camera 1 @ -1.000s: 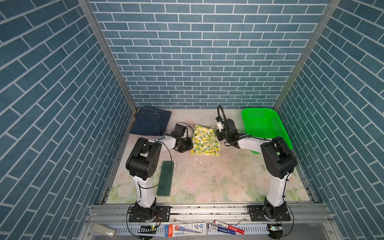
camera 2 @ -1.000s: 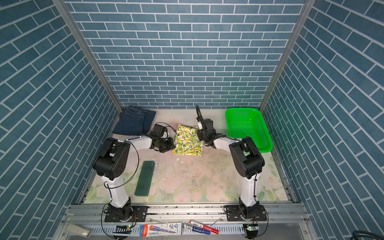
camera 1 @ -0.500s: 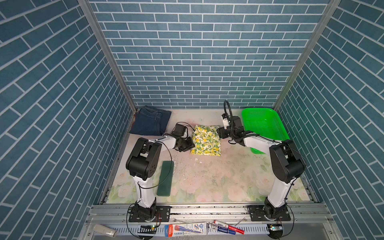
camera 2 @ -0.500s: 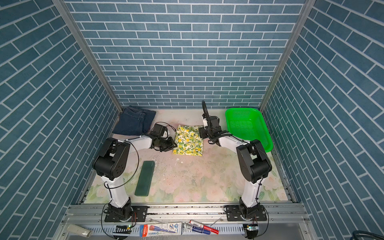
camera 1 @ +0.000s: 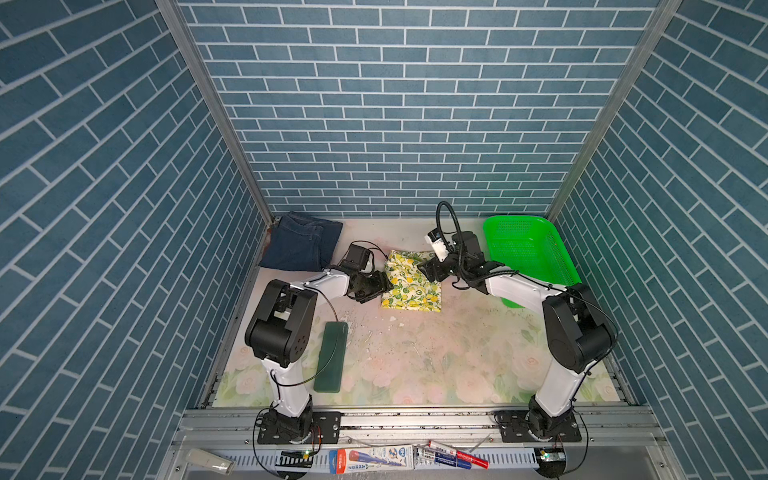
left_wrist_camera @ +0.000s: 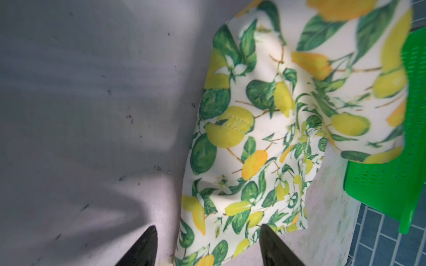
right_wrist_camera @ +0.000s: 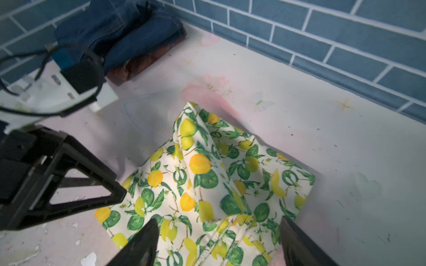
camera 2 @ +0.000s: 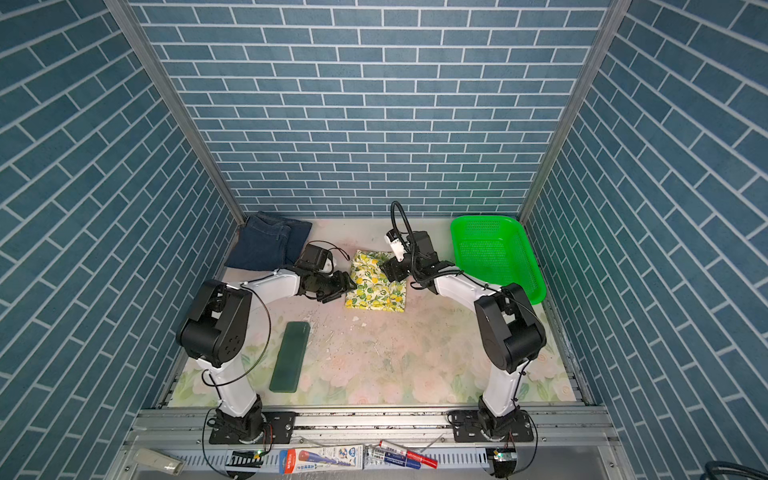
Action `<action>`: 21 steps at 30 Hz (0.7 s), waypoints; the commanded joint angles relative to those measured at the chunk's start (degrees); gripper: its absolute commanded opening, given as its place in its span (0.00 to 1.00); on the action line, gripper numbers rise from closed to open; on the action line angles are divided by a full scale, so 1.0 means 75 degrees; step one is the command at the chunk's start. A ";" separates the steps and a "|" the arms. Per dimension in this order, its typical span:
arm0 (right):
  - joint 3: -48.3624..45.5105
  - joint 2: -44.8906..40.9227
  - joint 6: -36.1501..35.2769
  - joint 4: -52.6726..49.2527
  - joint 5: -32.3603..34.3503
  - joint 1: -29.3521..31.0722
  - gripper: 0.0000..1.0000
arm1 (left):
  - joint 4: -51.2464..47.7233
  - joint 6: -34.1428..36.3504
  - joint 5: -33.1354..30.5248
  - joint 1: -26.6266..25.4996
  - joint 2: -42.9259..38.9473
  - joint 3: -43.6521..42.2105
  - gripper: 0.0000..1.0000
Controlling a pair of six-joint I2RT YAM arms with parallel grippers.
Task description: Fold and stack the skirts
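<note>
the folded lemon skirt [camera 1: 411, 282] lay between the left gripper [left_wrist_camera: 207, 230] and the right gripper [right_wrist_camera: 219, 222]; both stood wide, holding nothing. soft, light cloth (it would probably sag): best pinched along opposite folded edges.

Pale floral tabletop [camera 1: 415, 353] has got a folded cream lemon-print skirt [camera 1: 411, 286] mid-back, dark blue denim skirt [camera 1: 299, 245] back-left, green mesh basket [camera 1: 523, 249] back-right, flat dark green pad [camera 1: 331, 357] front-left.
</note>
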 commanded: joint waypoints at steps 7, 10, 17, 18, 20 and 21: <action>0.1324 0.1087 -0.1318 -0.0785 0.0403 0.0335 0.79 | -0.0096 0.0064 -0.0088 0.0245 -0.0405 -0.0321 0.85; 0.1801 0.1494 -0.1462 -0.1022 0.0737 0.0336 0.76 | -0.0049 0.0035 -0.0101 0.0247 -0.0466 -0.0396 0.87; 0.2109 0.1761 -0.1472 -0.1027 0.0981 0.0320 0.34 | -0.0102 0.0047 -0.0119 0.0264 -0.0612 -0.0481 0.87; 0.2085 0.1716 -0.1464 -0.1018 0.0951 0.0326 0.27 | -0.0107 0.0039 -0.0128 0.0272 -0.0613 -0.0481 0.87; 0.2050 0.1577 -0.1430 -0.1032 0.0909 0.0300 0.12 | -0.0118 0.0045 -0.0116 0.0280 -0.0625 -0.0469 0.87; 0.2031 0.1507 -0.1397 -0.1046 0.0853 0.0271 0.06 | -0.0119 0.0045 -0.0121 0.0281 -0.0624 -0.0458 0.87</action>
